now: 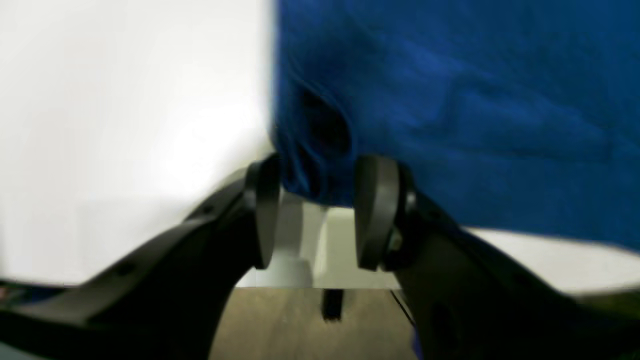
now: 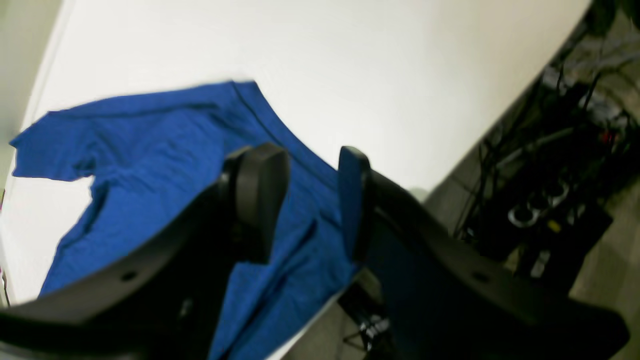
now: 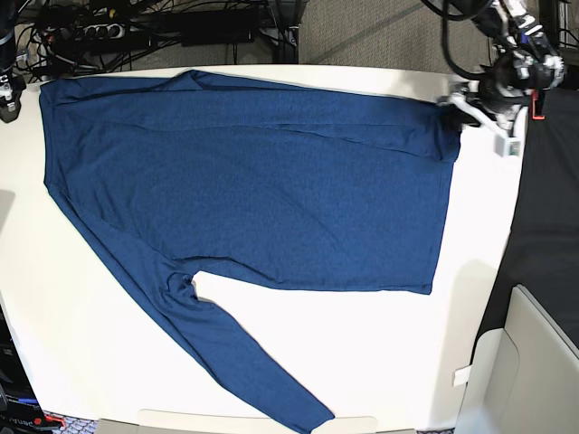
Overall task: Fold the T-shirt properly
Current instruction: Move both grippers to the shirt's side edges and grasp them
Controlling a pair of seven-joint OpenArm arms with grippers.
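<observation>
The navy-blue T-shirt (image 3: 253,181) lies spread flat on the white table (image 3: 380,362), with one long sleeve (image 3: 244,362) running to the front edge. My left gripper (image 3: 466,107) is at the shirt's far right corner. In the left wrist view, its jaws (image 1: 317,172) stand apart with a bunched edge of the shirt (image 1: 475,100) between the pads. My right gripper (image 2: 307,165) is open and empty, held above the shirt (image 2: 150,150) near a table edge. In the base view only a bit of it shows at the far left edge (image 3: 7,90).
Cables and a power strip (image 3: 136,32) lie behind the table's far edge. More cables and gear (image 2: 550,175) sit on the floor beside the table. A white box (image 3: 543,362) stands off the table's right front corner.
</observation>
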